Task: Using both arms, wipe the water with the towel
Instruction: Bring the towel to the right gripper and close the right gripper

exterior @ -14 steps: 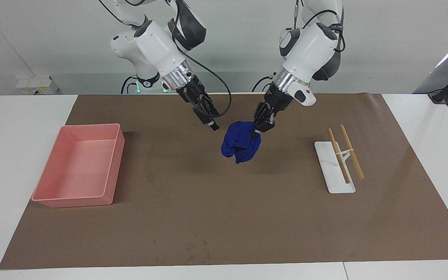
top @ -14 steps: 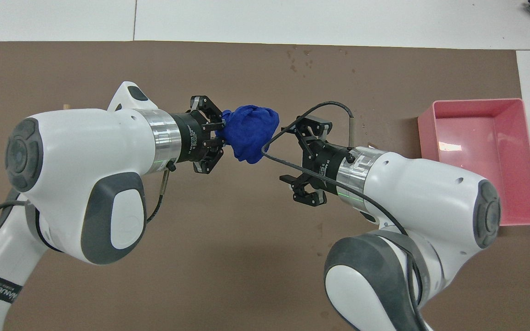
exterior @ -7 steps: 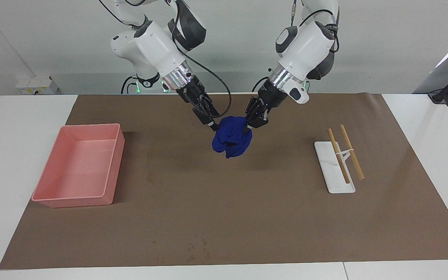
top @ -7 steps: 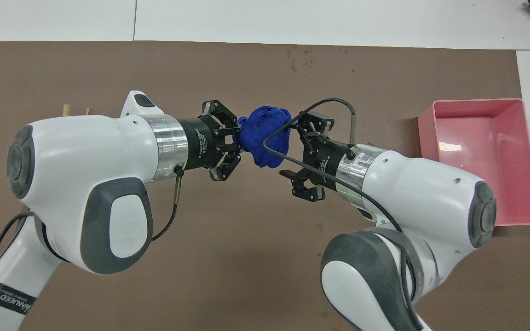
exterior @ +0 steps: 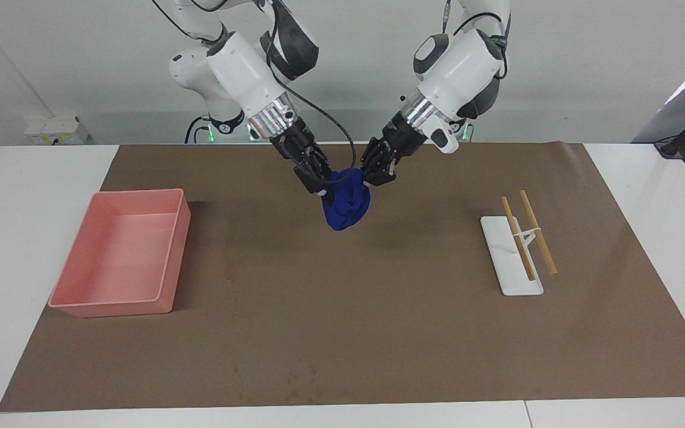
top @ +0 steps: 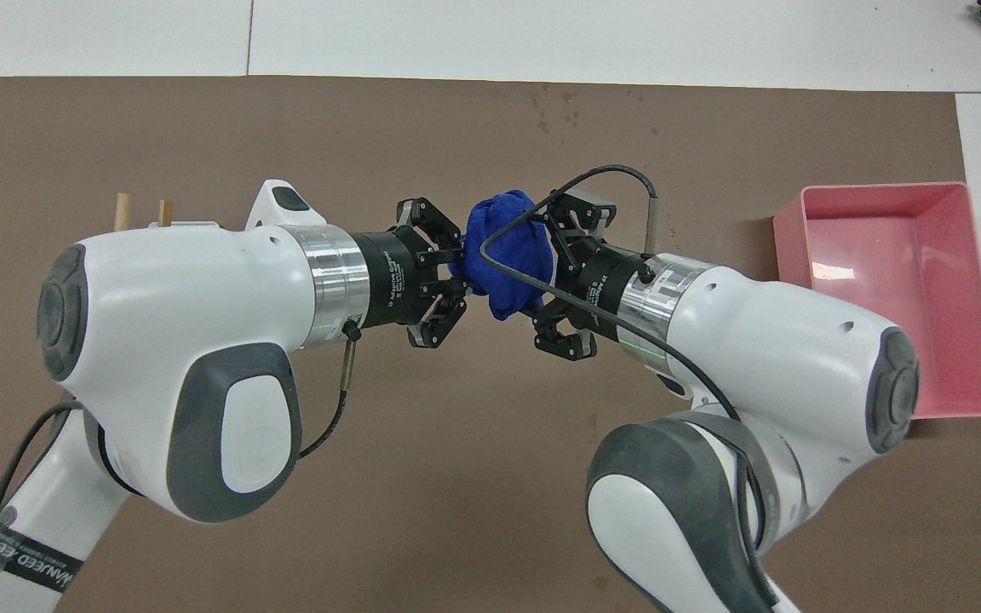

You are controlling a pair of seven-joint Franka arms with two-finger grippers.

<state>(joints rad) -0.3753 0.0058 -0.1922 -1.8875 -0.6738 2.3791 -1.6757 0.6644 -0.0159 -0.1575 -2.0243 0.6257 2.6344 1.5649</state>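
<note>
Presently, the left gripper [exterior: 371, 176] is pinched on the towel [exterior: 347, 205], which hangs bunched in the air above the brown mat [exterior: 378, 333]. The right gripper [exterior: 319, 185] is against the towel's other flank; whether its jaws have closed on the cloth cannot be told. Taking the towel as reference: the pink tray [exterior: 167, 249] sits on the mat toward the right arm's end, and the white stand with two wooden sticks [exterior: 518, 255] toward the left arm's end. Small dark spots [top: 559, 106] mark the mat farther from the robots.
</note>
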